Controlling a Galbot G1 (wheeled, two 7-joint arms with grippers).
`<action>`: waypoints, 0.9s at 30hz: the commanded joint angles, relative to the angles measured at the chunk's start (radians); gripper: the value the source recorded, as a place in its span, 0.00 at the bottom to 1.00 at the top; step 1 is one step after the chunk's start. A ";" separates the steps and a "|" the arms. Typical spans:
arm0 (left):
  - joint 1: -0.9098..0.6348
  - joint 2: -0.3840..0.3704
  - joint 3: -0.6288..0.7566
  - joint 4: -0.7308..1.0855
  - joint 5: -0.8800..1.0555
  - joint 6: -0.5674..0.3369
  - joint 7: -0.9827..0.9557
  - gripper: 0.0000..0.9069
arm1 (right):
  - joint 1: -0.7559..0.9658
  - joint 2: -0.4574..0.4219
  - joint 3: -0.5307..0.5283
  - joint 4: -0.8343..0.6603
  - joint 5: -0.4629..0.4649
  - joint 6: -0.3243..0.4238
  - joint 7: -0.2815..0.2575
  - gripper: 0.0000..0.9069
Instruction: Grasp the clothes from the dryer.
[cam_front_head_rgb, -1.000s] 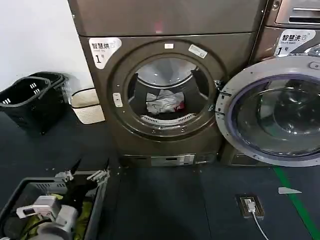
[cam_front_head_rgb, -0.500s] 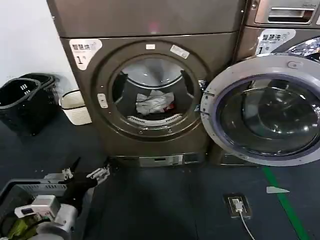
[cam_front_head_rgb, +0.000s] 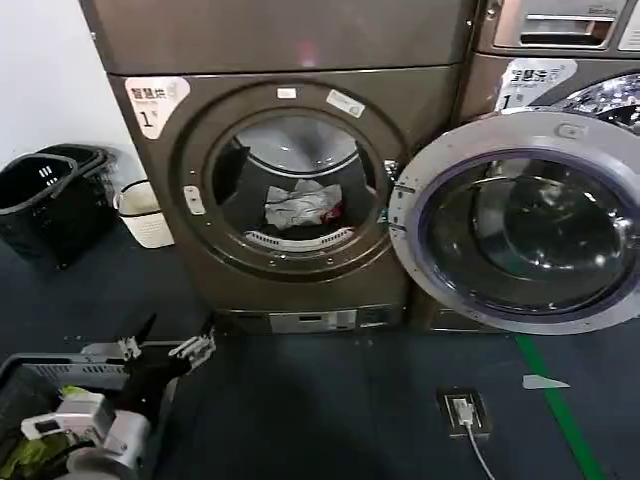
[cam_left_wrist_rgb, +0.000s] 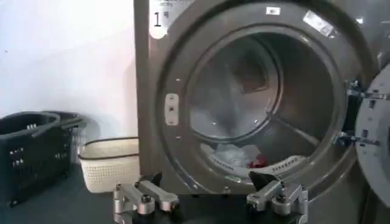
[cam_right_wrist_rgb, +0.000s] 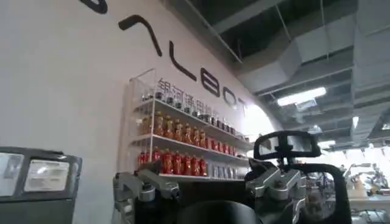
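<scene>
The bronze-brown dryer (cam_front_head_rgb: 290, 290) with the "1" sticker stands ahead, its silver-rimmed glass door (cam_front_head_rgb: 402, 240) swung open to the right. Inside the drum lie the clothes (cam_front_head_rgb: 300, 205), a small white and grey bundle with a bit of red. My left gripper (cam_front_head_rgb: 170, 345) hangs low at the near left, open and empty, well short of the porthole. In the left wrist view the left gripper (cam_left_wrist_rgb: 207, 185) faces the dryer (cam_left_wrist_rgb: 152, 122), and the clothes (cam_left_wrist_rgb: 234, 155) lie beyond its spread fingertips. My right gripper (cam_right_wrist_rgb: 210, 182) is open and empty, pointing at a shelf of bottles.
A grey basket (cam_front_head_rgb: 20, 375) with yellow-green cloth (cam_front_head_rgb: 25, 450) sits under my left arm. Two black baskets (cam_front_head_rgb: 50, 200) and a white basket (cam_front_head_rgb: 140, 213) stand left of the dryer. A like machine (cam_front_head_rgb: 560, 80) is behind the open door. A floor socket (cam_front_head_rgb: 462, 410) and green line (cam_front_head_rgb: 560, 415) lie at right.
The dryer and its open door have slid leftward in the head view and look about the same size. My left gripper stays open low at the near left.
</scene>
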 joint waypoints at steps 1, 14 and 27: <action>-0.001 -0.002 0.001 0.005 0.000 -0.001 0.000 1.00 | 0.000 -0.001 0.000 0.000 0.001 0.000 0.000 1.00; -0.007 -0.005 0.002 0.015 0.000 -0.005 0.000 1.00 | -0.003 -0.001 0.000 -0.003 0.005 0.055 -0.026 1.00; -0.017 -0.001 0.001 0.008 0.003 -0.022 0.010 1.00 | -0.011 0.003 0.024 0.001 0.050 0.049 -0.083 1.00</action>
